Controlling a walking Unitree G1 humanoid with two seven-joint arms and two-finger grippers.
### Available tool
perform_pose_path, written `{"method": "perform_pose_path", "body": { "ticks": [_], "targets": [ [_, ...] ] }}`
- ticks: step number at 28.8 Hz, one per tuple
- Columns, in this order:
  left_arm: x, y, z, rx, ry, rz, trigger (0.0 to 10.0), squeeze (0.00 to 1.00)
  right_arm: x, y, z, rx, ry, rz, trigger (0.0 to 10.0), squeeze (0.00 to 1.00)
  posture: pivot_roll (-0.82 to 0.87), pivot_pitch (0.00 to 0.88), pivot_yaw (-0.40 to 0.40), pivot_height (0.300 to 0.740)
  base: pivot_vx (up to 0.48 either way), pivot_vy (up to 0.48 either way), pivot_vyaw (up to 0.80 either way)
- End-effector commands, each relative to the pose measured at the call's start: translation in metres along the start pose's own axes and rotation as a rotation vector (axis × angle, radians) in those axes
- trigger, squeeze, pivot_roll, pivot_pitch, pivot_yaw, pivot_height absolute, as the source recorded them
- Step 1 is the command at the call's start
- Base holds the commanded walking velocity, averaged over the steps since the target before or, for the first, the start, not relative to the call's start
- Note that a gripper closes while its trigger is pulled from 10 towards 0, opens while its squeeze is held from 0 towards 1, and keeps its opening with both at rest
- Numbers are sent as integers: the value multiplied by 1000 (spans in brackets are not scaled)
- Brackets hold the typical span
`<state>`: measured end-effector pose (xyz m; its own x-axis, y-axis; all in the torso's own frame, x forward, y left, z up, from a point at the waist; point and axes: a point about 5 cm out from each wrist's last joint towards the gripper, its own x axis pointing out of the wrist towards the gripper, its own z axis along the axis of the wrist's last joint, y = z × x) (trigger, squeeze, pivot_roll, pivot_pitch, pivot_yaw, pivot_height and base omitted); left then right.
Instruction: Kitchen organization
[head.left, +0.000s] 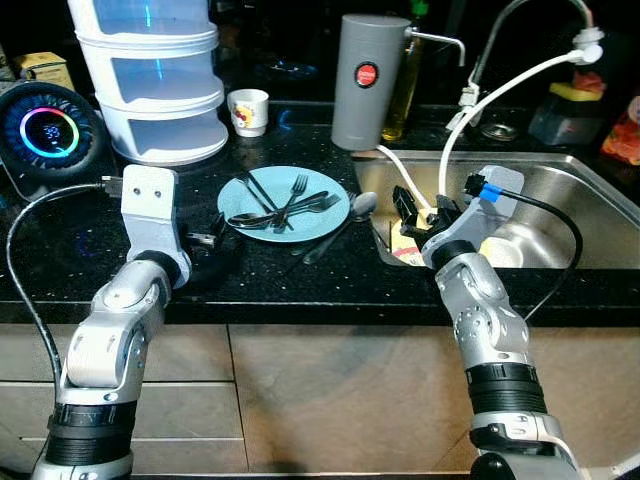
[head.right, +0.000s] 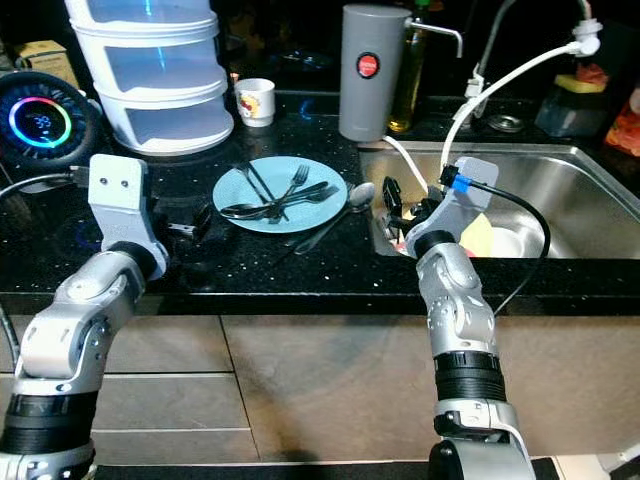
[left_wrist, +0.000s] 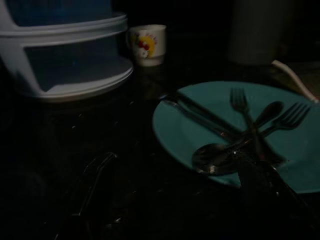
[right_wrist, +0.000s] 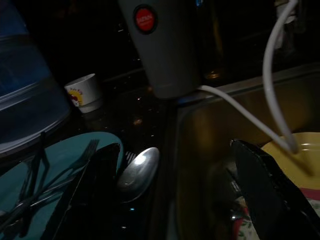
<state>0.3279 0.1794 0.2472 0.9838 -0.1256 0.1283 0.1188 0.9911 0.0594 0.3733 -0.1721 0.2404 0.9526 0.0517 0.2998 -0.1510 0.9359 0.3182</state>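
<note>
You had the right gripper (right_wrist: 172, 192) spread wide over the sink's (head.left: 560, 170) rim, the large spoon (right_wrist: 138, 171) just beside its left finger. Likely next: centre, close. Left gripper (head.left: 212, 240) hovered open beside the teal plate (head.left: 240, 195).

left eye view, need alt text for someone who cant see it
A teal plate holding forks, a knife and a spoon sits on a black countertop beside a steel sink, with a large spoon lying off its rim. The left gripper hovers low beside the plate; the open right gripper hangs over the sink's edge. Behind stand a white cup and a grey canister.
</note>
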Motion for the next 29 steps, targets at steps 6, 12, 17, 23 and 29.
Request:
{"method": "perform_pose_path", "body": {
  "ticks": [6, 12, 17, 23, 29],
  "targets": [
    [1, 7, 6, 17, -34, 34, 10000, 0, 1, -2, 3, -5, -7, -4, 10000, 0, 56, 58, -5, 740, 0, 0, 0],
    [-1, 11, 9, 25, -55, 53, 10000, 0, 1, 0, 2, -4, -3, 1, 10000, 0, 56, 66, -8, 740, 266, 0, 0],
    [-1, 11, 10, 32, -65, 54, 10000, 0, 2, 0, 2, -2, -2, 1, 10000, 0, 56, 66, -8, 740, 292, 0, 0],
    [-1, 11, 11, 33, -75, 53, 10000, 0, 2, 0, 2, -1, -2, 1, 10000, 0, 56, 66, -8, 740, 311, 0, 0],
    [0, 11, 12, 29, -80, 52, 10000, 0, 2, 0, 2, -1, -1, 0, 10000, 0, 58, 74, -9, 740, 311, 0, 0]
  ]
}}
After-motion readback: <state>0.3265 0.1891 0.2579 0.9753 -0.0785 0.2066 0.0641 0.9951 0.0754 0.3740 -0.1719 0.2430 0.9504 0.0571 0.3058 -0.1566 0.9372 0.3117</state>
